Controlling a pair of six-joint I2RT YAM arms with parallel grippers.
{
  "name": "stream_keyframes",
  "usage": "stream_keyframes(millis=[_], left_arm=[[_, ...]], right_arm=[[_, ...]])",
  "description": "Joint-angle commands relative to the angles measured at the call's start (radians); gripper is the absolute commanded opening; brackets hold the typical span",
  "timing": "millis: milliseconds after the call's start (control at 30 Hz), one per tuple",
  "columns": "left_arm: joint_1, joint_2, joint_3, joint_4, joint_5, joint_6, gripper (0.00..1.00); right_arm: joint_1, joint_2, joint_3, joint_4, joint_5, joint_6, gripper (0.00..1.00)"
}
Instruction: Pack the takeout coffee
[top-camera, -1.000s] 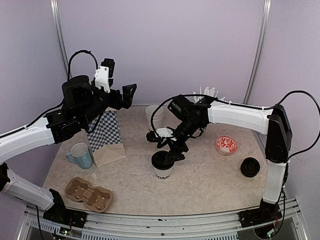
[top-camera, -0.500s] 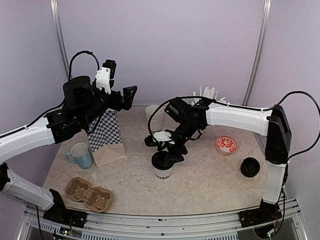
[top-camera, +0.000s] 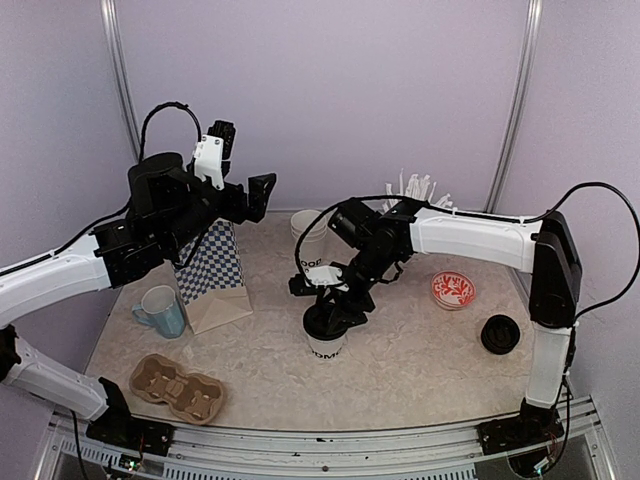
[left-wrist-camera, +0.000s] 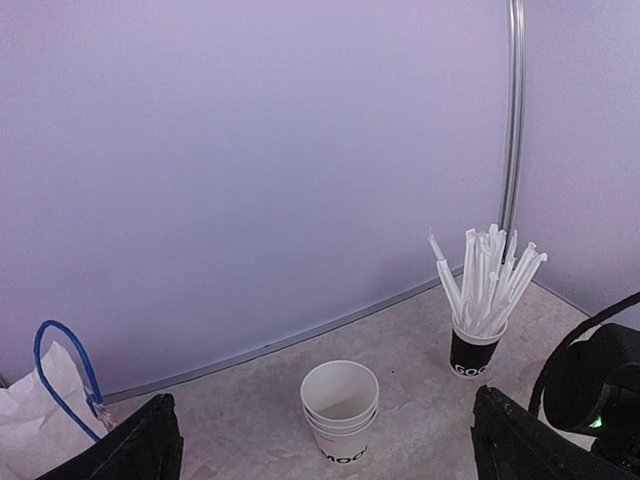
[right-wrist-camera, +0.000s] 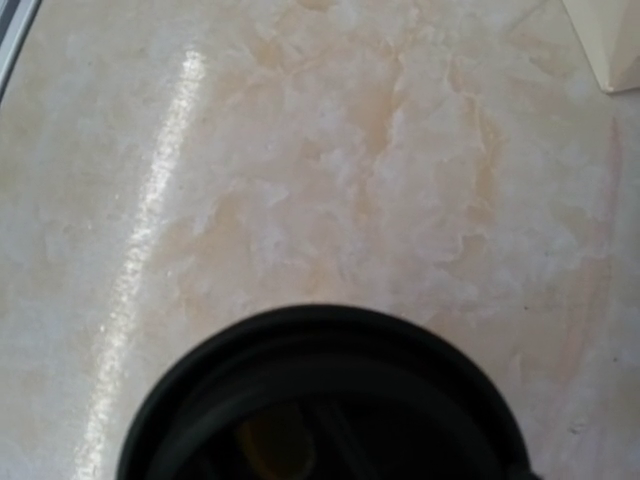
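On the marbled table (top-camera: 420, 350), a black-lidded white cup (top-camera: 325, 347); right gripper (top-camera: 330, 316) atop it, grip unclear; left gripper (top-camera: 257, 192) spread open.

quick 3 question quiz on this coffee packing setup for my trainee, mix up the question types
1. True or false: the cardboard cup carrier is empty.
2. How many loose black lids lie apart from any cup? A none, B one, C three.
3. Which gripper is poised right over the lidded coffee cup?
Key: 1 true. 2 B. 3 the right gripper.
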Motion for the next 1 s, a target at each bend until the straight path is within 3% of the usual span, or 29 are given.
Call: stream_keyframes(millis=[0,267,567,767,967], left_arm=[[-0.007,0.009,0.016,-0.006,0.000,0.018,0.98],[-0.012,0.005,0.019,-0.009,-0.017,0.026,0.98],[-0.016,0.005,0.024,-0.017,-0.015,0.027,0.99],[-0.019,0.007,0.025,-0.022,-0.015,0.031,0.98],[-0.020,0.012,0.028,-0.028,-0.012,0.035,0.99]], right_arm=[[0.006,0.005,0.000,0.007,0.030,0.027,0.69],[-0.140,0.021,0.122,-0.018,0.033,0.081,0.68],[-0.333,0.168,0.361,-0.020,0.083,0.227,0.67],[-0.382,0.273,0.501,-0.048,0.060,0.298,0.68],[-0.385,0.323,0.541,-0.066,0.040,0.322,0.70]])
